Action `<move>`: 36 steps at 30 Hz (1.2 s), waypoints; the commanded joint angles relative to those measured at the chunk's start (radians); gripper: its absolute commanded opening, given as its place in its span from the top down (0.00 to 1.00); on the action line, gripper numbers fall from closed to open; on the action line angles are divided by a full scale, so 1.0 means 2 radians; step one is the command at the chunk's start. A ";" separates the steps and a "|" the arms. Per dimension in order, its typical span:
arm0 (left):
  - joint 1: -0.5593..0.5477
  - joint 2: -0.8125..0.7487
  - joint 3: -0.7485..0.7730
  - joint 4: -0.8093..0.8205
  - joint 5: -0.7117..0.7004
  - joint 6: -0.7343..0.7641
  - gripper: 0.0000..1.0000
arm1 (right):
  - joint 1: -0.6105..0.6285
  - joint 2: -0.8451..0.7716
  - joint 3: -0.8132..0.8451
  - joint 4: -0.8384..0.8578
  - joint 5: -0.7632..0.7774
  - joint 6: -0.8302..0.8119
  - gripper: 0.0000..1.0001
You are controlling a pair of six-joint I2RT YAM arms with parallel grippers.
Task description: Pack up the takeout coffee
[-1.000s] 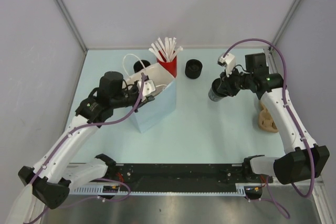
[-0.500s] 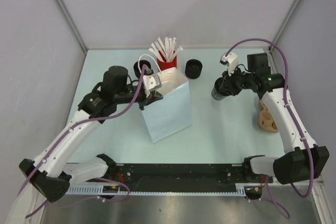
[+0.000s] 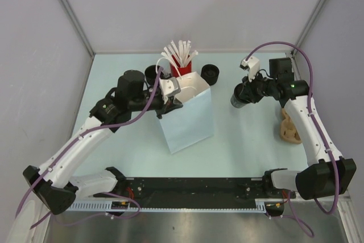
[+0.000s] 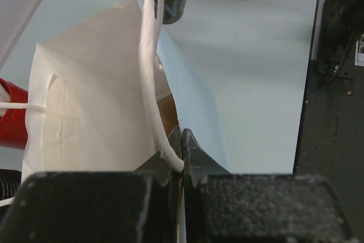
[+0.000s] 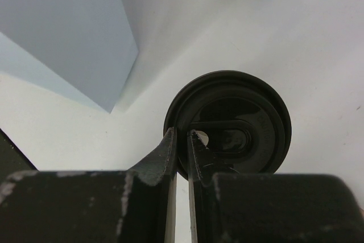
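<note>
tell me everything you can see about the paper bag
The paper bag is pale blue outside and white inside, made of stiff creased paper, with a white twisted-cord handle looping up from its rim. It is upright with its mouth open, near the middle of the table, and the red cup is right behind it; whether they touch is unclear. The left gripper is shut on the bag's rim where the handle meets it.

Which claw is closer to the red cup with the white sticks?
Left. The left claw grips the paper bag just beside the red cup; the right claw holds the coffee cup farther away.
</note>
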 commanded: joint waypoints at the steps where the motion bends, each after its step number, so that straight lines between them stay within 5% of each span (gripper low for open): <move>1: -0.008 -0.003 -0.005 0.029 0.016 -0.016 0.94 | -0.003 -0.014 0.000 0.018 0.004 0.007 1.00; 11: -0.021 0.001 -0.009 0.036 0.010 -0.020 0.94 | -0.003 -0.012 -0.001 0.019 0.005 0.007 1.00; 14: -0.022 0.002 -0.010 0.034 0.023 -0.022 0.80 | -0.003 -0.012 -0.001 0.019 0.005 0.006 1.00; 15: -0.023 0.002 -0.011 0.032 0.026 -0.021 0.65 | -0.003 -0.012 -0.001 0.019 0.006 0.006 1.00; 18: -0.024 0.001 -0.011 0.026 0.042 -0.016 0.44 | -0.003 -0.013 -0.001 0.019 0.006 0.007 1.00; 21: -0.024 0.000 -0.010 0.021 0.060 -0.010 0.30 | -0.004 -0.013 -0.001 0.021 0.006 0.008 1.00; 25: -0.024 -0.003 0.000 0.014 0.058 -0.007 0.25 | -0.004 -0.019 -0.001 0.030 0.008 0.015 1.00; 31: -0.023 -0.017 0.053 -0.014 0.035 0.007 0.01 | -0.002 -0.027 0.028 0.036 0.021 0.030 1.00; 36: -0.015 -0.029 0.100 -0.040 -0.019 0.030 0.01 | -0.001 -0.007 0.129 -0.020 0.024 0.027 1.00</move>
